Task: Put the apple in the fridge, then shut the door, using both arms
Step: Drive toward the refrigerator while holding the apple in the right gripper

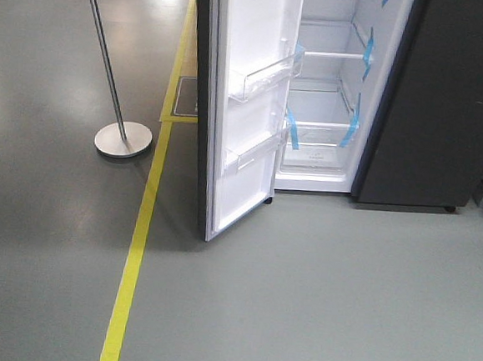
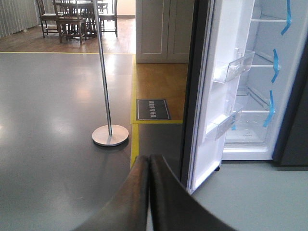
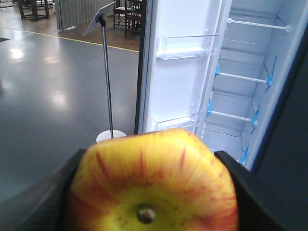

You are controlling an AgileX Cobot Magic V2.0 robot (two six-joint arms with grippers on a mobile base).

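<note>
One apple (image 3: 151,183) fills the lower half of the right wrist view. Its stem end faces the camera, with a yellow-green patch around the stem and red streaks fanning outward. The right gripper (image 3: 151,202) is clamped on it, one dark finger (image 3: 41,199) pressed against its left flank and the other against its right. The apple is outside the fridge (image 1: 326,112), held in the air in front of the open compartment.

Glass shelves and white walls show inside the fridge, with blue tape strips (image 1: 350,126) along the right wall and some at the left edge. Its dark grey outer side (image 1: 449,96) stands to the right of the opening.

The door (image 1: 253,39) is swung wide open toward the front camera with its white lining turned to the right. It carries two clear plastic bins, an upper one (image 1: 265,75) and a lower one (image 1: 257,147).

The left gripper (image 2: 148,192) sits at the bottom of its own wrist view with its two dark fingers pressed together and nothing between them (only a thin seam shows). It is well short of the door's near edge.

Left of the door, a metal pole on a round base (image 1: 123,139) stands on the grey floor beside a yellow line (image 1: 133,260). Beyond the line, in the left wrist view, lie a dark floor sign (image 2: 153,109), white panelled cupboard doors (image 2: 161,29) and, farther back, wooden chairs (image 2: 72,17).
</note>
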